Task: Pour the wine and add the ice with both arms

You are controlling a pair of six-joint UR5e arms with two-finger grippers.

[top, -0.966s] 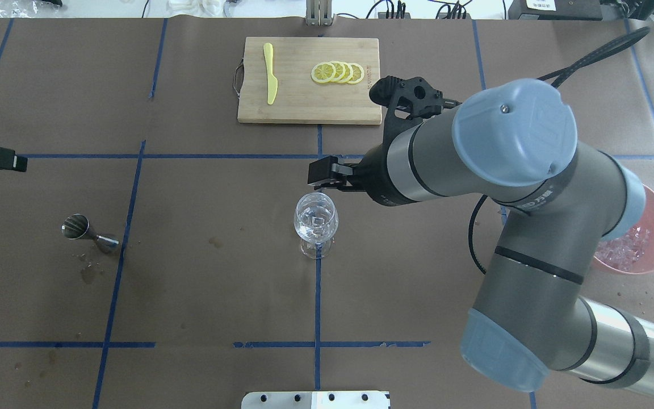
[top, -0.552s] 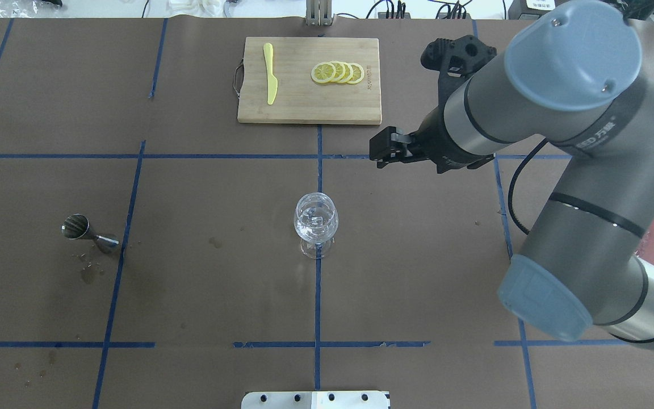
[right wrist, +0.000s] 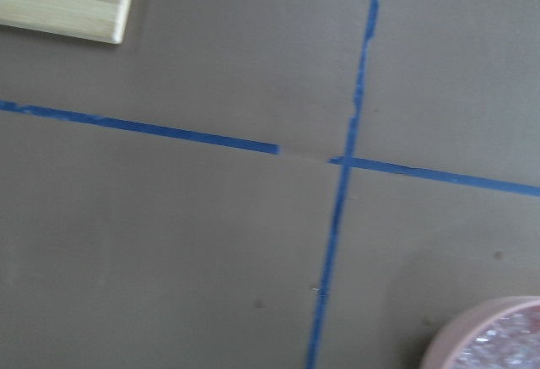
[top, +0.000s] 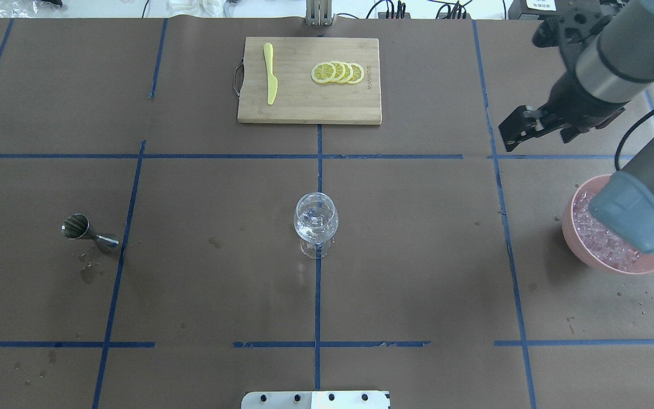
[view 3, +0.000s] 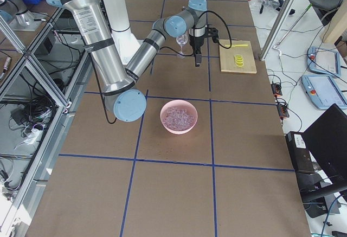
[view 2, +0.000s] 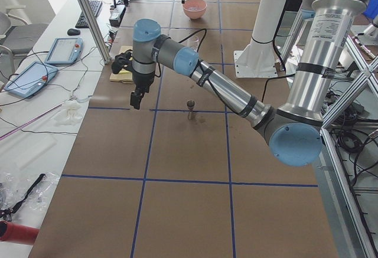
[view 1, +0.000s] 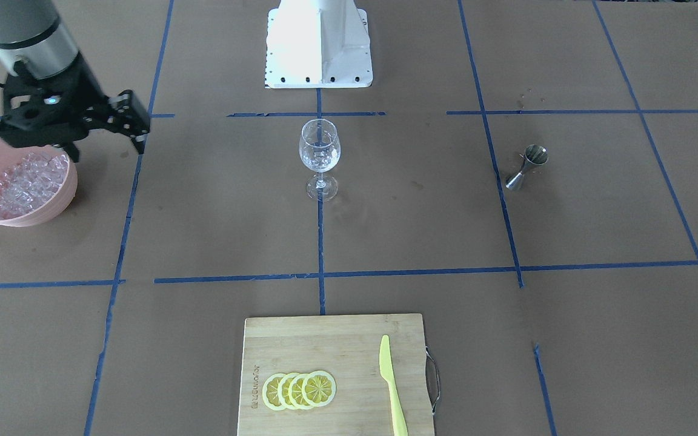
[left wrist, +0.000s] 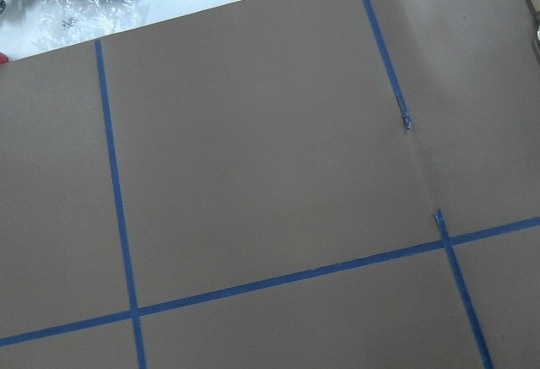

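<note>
Closest to the pink bowl (view 1: 61, 200), heaped inside it, lies the ice (view 1: 19, 178): small clear cubes with no long axis to line up on. Just off the bowl, raised over the tabletop (view 1: 216, 200) on the side toward the glass, hang the right fingers (view 1: 134, 115). They stand wide open, and nothing is seen held. From them the ice lies toward the robot's right and down, so the coming move looks like a short swing over the rim, then a descent. Well away from the bowl stands the wine glass (view 1: 320, 151), with some ice in it. Farthest from the bowl, beyond the glass, hang the left fingers (view 2: 137, 100), spread wide. The right arm is plainly the nearer.
</note>
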